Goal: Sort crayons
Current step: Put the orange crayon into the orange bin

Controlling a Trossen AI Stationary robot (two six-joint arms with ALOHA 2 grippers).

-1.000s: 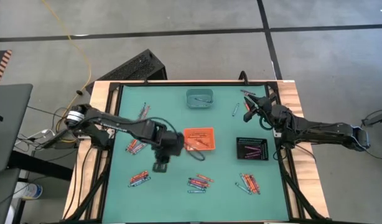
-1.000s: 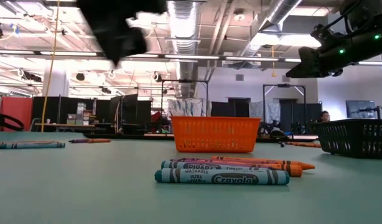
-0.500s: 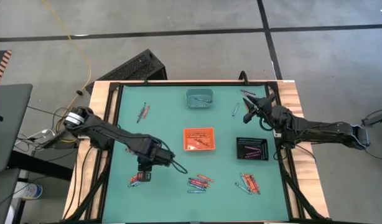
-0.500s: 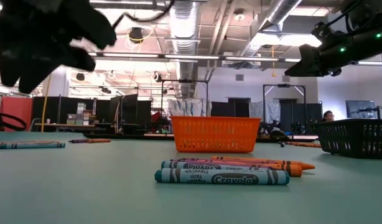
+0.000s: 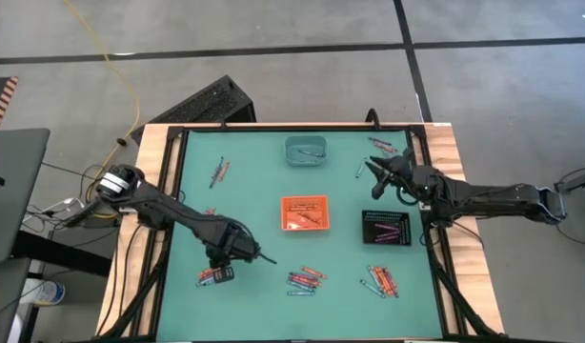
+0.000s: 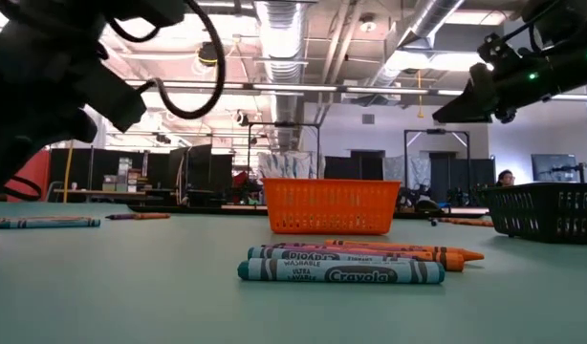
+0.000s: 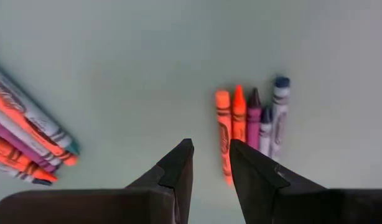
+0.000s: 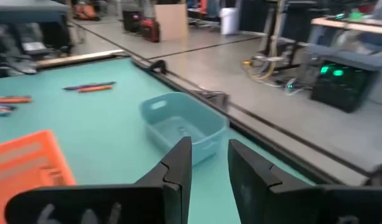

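Crayons lie in small bunches on the green table: one near the front left (image 5: 214, 276), one at the front middle (image 5: 302, 279) (image 6: 341, 263), one at the front right (image 5: 379, 281), others at the far left (image 5: 217, 172) and far right (image 5: 361, 168). My left gripper (image 5: 228, 255) (image 7: 209, 152) points down over the front-left area, open, with nothing between its fingers. A row of orange, purple and blue crayons (image 7: 250, 121) lies just beyond its fingertips, and another bunch (image 7: 29, 140) lies off to one side. My right gripper (image 5: 373, 170) (image 8: 208, 155) hovers open at the far right, pointing toward the teal tray (image 8: 181, 127).
A teal tray (image 5: 306, 151) stands at the far middle, an orange tray (image 5: 304, 211) at the centre and a black tray (image 5: 386, 227) to its right. A raised dark rim (image 5: 178, 191) frames the table. Bare green surface lies between the trays and the front bunches.
My left gripper has gone from beside the orange tray toward the table's left and near edges and has come down, rolling about its own axis, so that it now hangs over the front-left crayons. My right gripper has swung a little toward the table's left.
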